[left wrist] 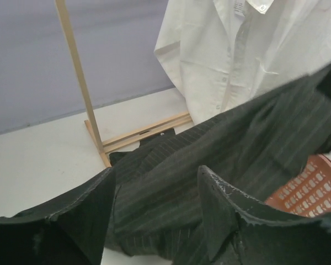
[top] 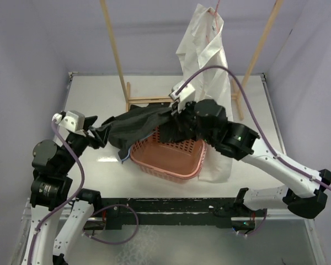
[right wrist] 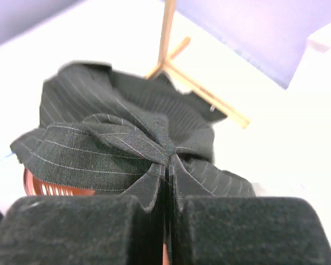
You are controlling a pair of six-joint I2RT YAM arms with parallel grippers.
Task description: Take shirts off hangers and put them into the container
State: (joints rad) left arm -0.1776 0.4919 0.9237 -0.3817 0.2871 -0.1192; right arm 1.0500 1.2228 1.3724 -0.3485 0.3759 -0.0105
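Black shirt (top: 135,124) covers far rim of basket (top: 166,172) (near half open); white shirt (top: 209,49) hangs behind.

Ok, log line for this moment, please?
right gripper: shut on black shirt | left gripper: open beside black shirt | black shirt: draped over far rim of basket | white shirt: hanging from rack

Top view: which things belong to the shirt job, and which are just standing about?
Job: black shirt, pinched by the right gripper, partly over the basket; white shirt hanging on the pink hanger.
Not the job: wooden rack; table.
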